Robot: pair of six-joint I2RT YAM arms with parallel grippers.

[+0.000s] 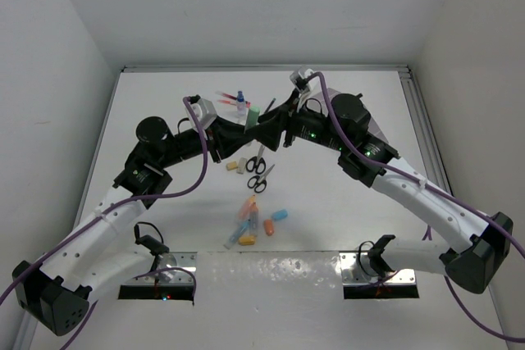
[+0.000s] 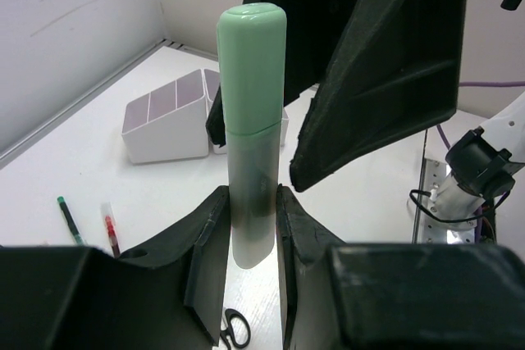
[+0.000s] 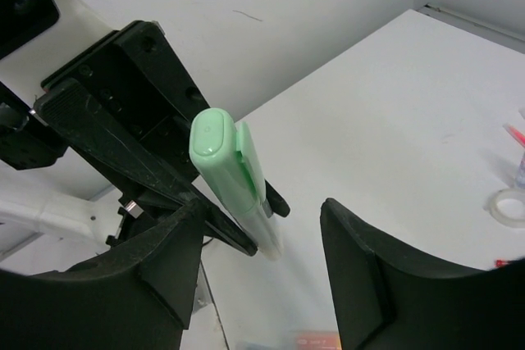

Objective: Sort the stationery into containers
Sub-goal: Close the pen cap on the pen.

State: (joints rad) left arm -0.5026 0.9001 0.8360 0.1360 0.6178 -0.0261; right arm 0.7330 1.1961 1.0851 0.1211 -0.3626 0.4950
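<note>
On the near stretch of the counter (image 1: 328,202), just past the arm bases, you've got the loose pile of pastel capsule pieces (image 1: 256,220). A bit further out are the two scissors (image 1: 262,179), with the beige erasers (image 1: 235,165) just beside them. None of that is in play right now.

Past the scissors and up off the counter is the piece that matters, the green highlighter (image 2: 250,120). The left fingers (image 2: 209,239) are pinched narrow on its clear lower barrel and hold it upright, cap end up. The right fingers (image 3: 361,260) stand wide on either side of it and aren't touching it as far as I can see, so this looks to me like a handover.

Handling-wise, I'd guess it's light, stiff, smooth plastic. It's not fragile, but it's slick and rounded, so it could swivel in a pinch. In the right wrist view the cap has a flatter face with a clip ridge. I'd take it on the green cap, well clear of the left fingers, and squeeze square across it. Grab too near the domed tip and it may squirt out.

Further back, the white organiser (image 2: 164,125) sits on the counter beyond the highlighter, and it only shows clearly in the left wrist view. At the far end are the red pens (image 1: 225,96), the blue-capped bottle (image 1: 240,102) and the tape ring (image 3: 510,202).
</note>
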